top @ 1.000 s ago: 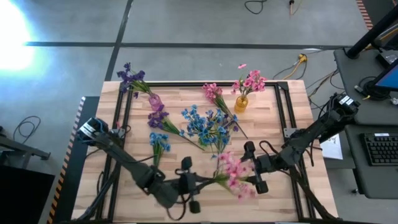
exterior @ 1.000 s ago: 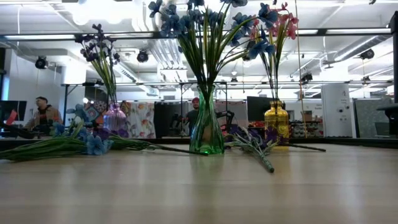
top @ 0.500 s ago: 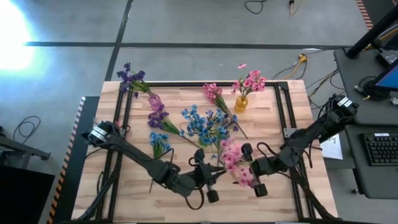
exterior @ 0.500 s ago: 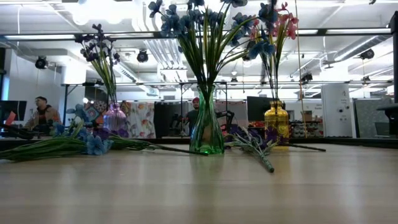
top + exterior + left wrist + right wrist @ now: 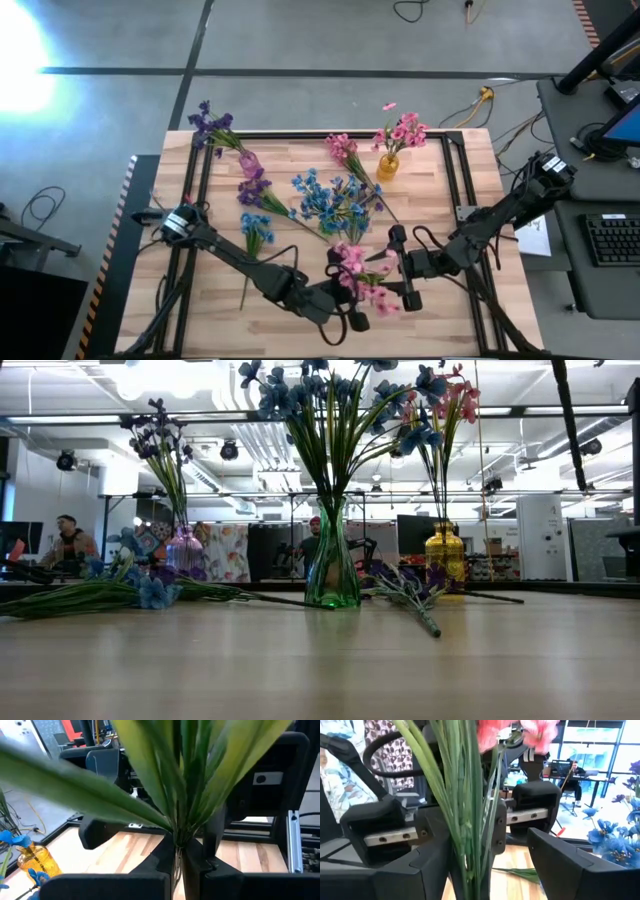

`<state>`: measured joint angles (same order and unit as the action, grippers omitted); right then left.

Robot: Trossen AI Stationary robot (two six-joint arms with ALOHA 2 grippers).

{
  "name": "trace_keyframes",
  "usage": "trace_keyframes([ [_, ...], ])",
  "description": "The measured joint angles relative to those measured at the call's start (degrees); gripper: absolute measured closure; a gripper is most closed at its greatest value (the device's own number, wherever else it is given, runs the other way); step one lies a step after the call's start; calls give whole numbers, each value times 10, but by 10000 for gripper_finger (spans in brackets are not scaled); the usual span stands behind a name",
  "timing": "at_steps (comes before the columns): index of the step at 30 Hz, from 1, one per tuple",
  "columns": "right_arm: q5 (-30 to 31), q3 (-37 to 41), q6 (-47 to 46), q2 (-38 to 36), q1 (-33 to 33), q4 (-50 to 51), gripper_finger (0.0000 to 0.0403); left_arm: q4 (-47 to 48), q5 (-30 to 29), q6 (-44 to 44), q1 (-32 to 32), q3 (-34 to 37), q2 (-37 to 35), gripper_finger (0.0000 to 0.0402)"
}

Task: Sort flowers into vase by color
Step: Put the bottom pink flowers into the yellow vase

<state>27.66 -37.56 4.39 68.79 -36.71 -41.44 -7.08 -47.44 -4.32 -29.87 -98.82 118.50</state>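
Handover of a pink sprig (image 5: 362,277) above the near edge of the bench (image 5: 450,300). Left tool (image 5: 343,300) is clamped tight on the green stem just below the leaves, per left wrist view; right tool (image 5: 398,268) has its fingers spread wide w/ the stems standing between them, not yet gripping, per right wrist view. Amber vase (image 5: 388,166) already holding pink blossoms stands well apart at the far side; green vase (image 5: 332,565) w/ blue flowers (image 5: 335,200) lies between. Risks: if left tool lets go before right closes, sprig drops; a grip on loose leaves rather than stem may slip; carrying toward the amber vase, the trailing blossoms may snag the blue bunch and tip it.
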Motion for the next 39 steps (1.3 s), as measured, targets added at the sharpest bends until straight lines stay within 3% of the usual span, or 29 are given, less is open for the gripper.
trace_keyframes([
  [6, -6, -6, -2, 0, 0, 13, 204, 16, -1, -2, 0, -6, 0, 401],
  [14, -7, -25, -6, 0, 0, 47, 321, 16, -3, -17, 2, -6, -1, 399],
  [18, -6, -28, -6, 0, 0, 48, 377, 28, -2, -22, 2, -6, -7, 370],
  [22, 1, -30, 0, -5, 0, 51, 385, 62, -50, -26, -2, -6, -22, 319],
  [26, 87, -30, 38, -21, 0, 54, 385, 166, -100, -55, -13, -6, -35, 271],
  [31, 164, -28, 90, -53, 17, 52, 385, 331, -116, -155, -26, -5, -68, 237],
  [39, 113, 10, 117, -96, 108, -29, 385, 657, -274, -386, -69, -5, -105, 231],
])
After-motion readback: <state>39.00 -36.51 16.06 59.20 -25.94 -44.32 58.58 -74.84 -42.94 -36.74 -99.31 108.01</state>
